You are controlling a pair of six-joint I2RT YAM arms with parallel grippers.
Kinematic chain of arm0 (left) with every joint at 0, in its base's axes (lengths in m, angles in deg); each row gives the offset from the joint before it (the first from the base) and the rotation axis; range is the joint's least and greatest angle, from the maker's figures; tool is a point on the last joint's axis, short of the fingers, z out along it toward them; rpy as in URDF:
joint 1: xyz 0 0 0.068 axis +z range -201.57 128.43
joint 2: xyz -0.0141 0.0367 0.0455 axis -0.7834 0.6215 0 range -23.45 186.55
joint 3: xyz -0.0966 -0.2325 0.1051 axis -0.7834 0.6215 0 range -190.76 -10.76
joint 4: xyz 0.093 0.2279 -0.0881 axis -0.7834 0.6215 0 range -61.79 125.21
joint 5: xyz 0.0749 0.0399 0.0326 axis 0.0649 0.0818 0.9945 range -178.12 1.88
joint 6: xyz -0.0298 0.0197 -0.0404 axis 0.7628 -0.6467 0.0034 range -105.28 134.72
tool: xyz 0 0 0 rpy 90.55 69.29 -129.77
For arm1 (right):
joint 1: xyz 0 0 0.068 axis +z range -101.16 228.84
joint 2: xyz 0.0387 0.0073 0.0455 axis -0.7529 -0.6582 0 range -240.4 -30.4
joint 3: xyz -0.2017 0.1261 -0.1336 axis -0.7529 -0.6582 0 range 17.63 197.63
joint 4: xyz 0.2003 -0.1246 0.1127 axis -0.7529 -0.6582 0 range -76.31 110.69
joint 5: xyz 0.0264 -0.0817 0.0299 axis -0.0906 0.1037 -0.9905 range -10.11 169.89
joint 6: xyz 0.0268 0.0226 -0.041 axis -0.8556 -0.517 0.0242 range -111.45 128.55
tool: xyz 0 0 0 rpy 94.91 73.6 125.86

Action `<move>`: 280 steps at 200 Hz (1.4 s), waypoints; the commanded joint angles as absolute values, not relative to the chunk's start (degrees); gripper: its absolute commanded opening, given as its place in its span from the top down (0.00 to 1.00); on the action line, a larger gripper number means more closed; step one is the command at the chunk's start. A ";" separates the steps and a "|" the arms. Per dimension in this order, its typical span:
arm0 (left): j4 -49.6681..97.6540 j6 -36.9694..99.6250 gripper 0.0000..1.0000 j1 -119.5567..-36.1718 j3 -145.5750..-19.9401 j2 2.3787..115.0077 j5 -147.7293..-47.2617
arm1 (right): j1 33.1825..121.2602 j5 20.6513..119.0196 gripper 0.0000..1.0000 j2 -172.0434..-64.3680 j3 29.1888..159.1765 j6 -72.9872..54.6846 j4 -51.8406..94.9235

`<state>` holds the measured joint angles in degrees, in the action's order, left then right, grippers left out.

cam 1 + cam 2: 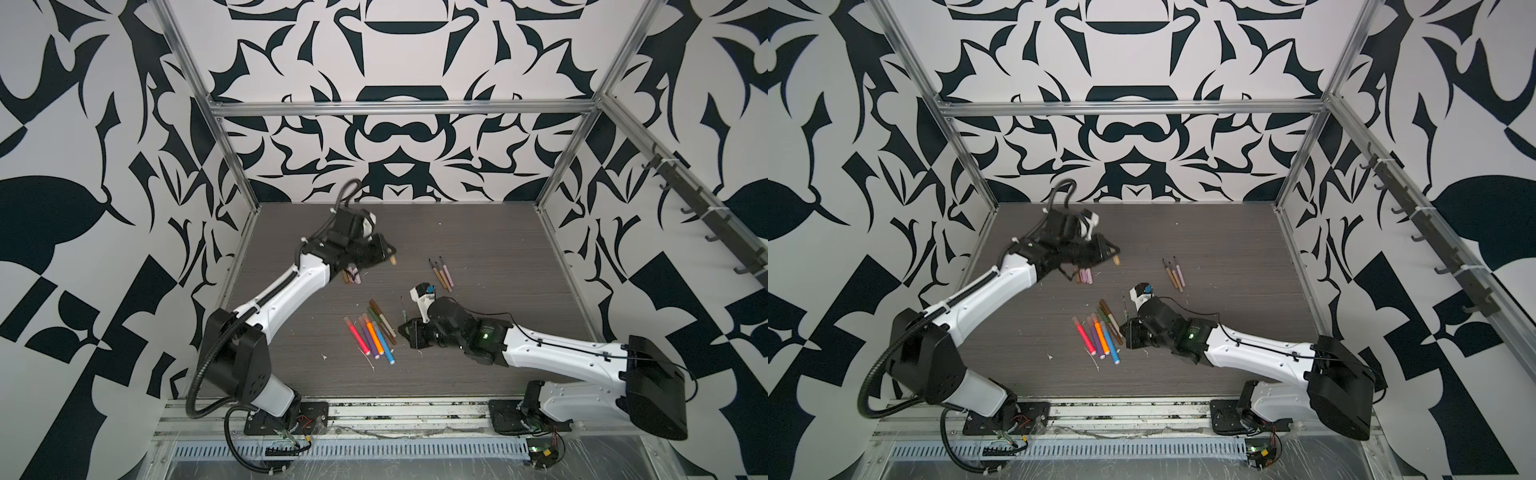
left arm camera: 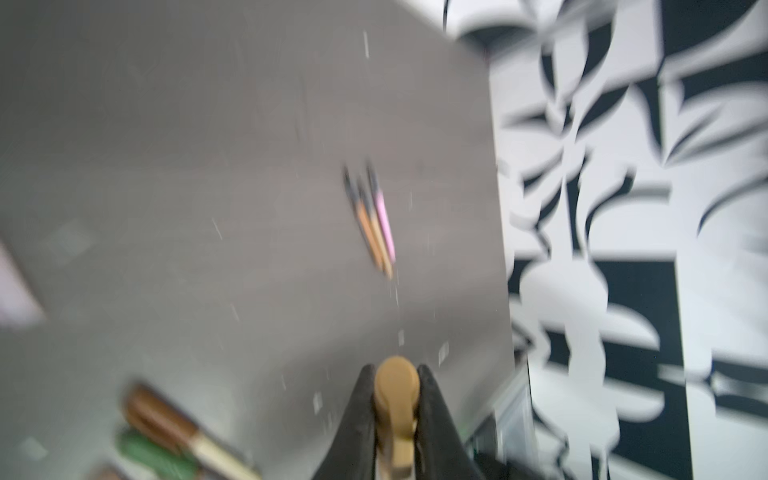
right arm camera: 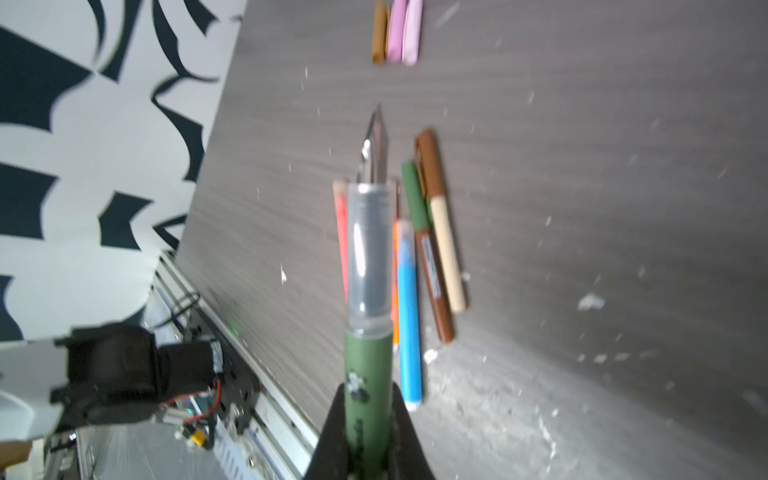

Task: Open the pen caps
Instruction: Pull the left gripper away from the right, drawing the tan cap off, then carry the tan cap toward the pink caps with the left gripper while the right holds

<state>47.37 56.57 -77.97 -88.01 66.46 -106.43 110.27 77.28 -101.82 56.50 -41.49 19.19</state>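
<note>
1. The left claw (image 2: 395, 374) is pinching a short tan plastic pen cap (image 2: 395, 399), with both black fingers (image 2: 361, 415) pressed tight against it. In both top views it is holding the cap above the middle of the dark wood-grain tabletop (image 1: 478, 249).
2. A row of three loose brown, pink and lilac caps (image 1: 354, 277) is lying near that claw. This is probably where pulled caps are being collected.
3. The right claw (image 3: 368, 390) is gripping a slim olive-green pen (image 3: 368, 357) by its barrel, with the jaws closed against both sides. The pen's clear section and bare metal nib (image 3: 376, 137) are pointing away from the claw, so this pen is already uncapped.
4. Three thin uncapped tan and pink pens (image 1: 440, 274) are lying side by side at the far right, seemingly the finished pile.
5. A fan of capped bright and muted markers (image 1: 374, 338) is lying mid-table, just beside the right claw, waiting its turn.
</note>
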 commanded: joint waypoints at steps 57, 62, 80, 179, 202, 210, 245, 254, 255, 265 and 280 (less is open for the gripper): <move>56.21 45.65 1.00 -66.80 -82.36 64.28 -95.69 | 112.63 85.95 1.00 -98.01 53.05 -45.96 16.81; 55.49 45.70 1.00 -65.31 -80.06 63.75 -95.54 | 112.63 86.12 1.00 -97.95 53.18 -45.71 16.37; 52.94 45.70 1.00 -60.67 -73.12 62.52 -94.15 | 112.62 85.89 1.00 -98.62 54.03 -45.09 15.01; 36.80 44.45 1.00 -55.04 -65.93 74.43 -102.73 | 112.69 81.72 1.00 -104.62 60.34 -42.08 11.80; 32.56 45.44 1.00 -54.15 -63.66 75.66 -106.74 | 112.67 82.91 1.00 -102.92 60.19 -41.81 10.11; 31.69 45.72 1.00 -53.98 -63.18 76.10 -107.83 | 112.68 83.21 1.00 -102.45 60.08 -41.81 9.76; 29.31 46.84 0.96 -53.95 -63.00 78.51 -111.48 | 112.69 83.58 1.00 -101.77 59.47 -42.10 9.62; 29.27 47.02 0.95 -54.02 -63.20 79.21 -111.83 | 112.61 83.59 1.00 -101.77 59.55 -42.08 9.46; 29.22 47.09 0.95 -53.98 -63.22 79.25 -111.84 | 112.67 83.58 1.00 -101.73 59.55 -42.08 9.50; 29.18 47.48 0.93 -53.95 -63.53 80.00 -111.88 | 112.72 83.74 1.00 -101.68 59.64 -42.08 9.28; 29.32 47.68 0.92 -53.95 -64.29 81.15 -112.52 | 112.63 84.06 1.00 -101.64 59.98 -41.89 8.72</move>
